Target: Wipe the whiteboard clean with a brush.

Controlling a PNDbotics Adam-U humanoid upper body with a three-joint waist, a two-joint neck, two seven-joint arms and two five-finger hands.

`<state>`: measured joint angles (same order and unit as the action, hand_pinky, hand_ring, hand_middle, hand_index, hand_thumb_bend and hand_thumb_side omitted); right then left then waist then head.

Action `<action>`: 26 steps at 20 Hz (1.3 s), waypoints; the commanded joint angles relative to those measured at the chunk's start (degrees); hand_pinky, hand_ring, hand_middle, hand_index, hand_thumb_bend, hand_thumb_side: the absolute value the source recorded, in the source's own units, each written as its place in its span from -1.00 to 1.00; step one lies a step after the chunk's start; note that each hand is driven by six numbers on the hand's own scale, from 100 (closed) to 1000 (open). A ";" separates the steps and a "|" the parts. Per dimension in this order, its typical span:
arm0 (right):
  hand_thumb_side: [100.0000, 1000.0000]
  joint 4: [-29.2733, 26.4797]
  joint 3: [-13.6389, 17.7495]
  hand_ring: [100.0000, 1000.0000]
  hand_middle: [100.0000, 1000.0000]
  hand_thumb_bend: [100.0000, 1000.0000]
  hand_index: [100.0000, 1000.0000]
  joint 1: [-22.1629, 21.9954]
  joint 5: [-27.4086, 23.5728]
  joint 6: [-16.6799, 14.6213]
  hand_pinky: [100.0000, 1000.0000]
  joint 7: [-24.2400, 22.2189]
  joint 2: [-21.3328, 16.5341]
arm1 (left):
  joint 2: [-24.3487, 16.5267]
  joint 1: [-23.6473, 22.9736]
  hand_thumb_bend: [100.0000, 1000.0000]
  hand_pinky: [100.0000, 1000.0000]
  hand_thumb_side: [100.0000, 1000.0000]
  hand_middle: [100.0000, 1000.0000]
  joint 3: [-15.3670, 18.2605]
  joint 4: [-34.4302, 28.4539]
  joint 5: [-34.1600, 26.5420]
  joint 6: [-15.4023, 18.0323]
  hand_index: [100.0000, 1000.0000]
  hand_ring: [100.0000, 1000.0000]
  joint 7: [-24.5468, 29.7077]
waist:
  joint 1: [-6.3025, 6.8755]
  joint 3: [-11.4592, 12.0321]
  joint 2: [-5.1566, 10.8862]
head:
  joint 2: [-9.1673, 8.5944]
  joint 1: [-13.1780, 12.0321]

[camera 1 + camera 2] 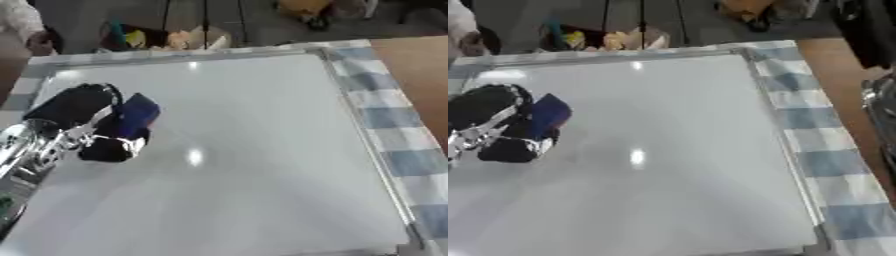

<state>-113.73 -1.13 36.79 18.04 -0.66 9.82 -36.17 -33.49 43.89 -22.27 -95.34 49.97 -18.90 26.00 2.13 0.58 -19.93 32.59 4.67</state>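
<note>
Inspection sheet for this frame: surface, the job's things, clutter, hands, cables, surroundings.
Surface: whiteboard lies flat on a blue and white checked cloth; the board looks clean, with only light glare spots.
Job's things: blue brush is held over the board's left part, in the left hand.
Clutter: nothing seen on the board.
Hands: left hand curled round the brush; only part of the right hand shows, at the right edge of the right eye view.
Cables: nothing seen.
Surroundings: brown table right of the cloth; coloured items on the floor beyond the far edge.
</note>
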 commanded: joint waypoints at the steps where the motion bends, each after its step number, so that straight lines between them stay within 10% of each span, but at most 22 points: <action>1: 1.00 -0.86 0.28 0.66 0.50 -1.00 0.68 0.64 -0.31 0.03 0.61 0.21 -1.93 | -2.33 1.10 -1.00 -0.41 -0.10 -0.35 2.35 0.73 -0.28 -1.22 -0.92 -0.25 -0.90 | -0.08 -0.15 1.04 | -0.72 -0.19; 26: 1.00 -0.86 0.22 0.67 0.50 -1.00 0.68 0.84 -0.80 0.10 0.61 0.31 -2.30 | -3.55 3.46 -1.00 -0.41 -0.07 -0.41 12.81 13.39 -2.73 -7.46 -0.94 -0.30 -8.98 | -0.06 -0.65 -0.33 | -1.43 -1.97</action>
<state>-113.73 -1.14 36.80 17.56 -0.62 10.01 -36.60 -34.81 46.33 -10.81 -81.76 47.65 -26.14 17.58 2.17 -0.08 -21.36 31.64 2.91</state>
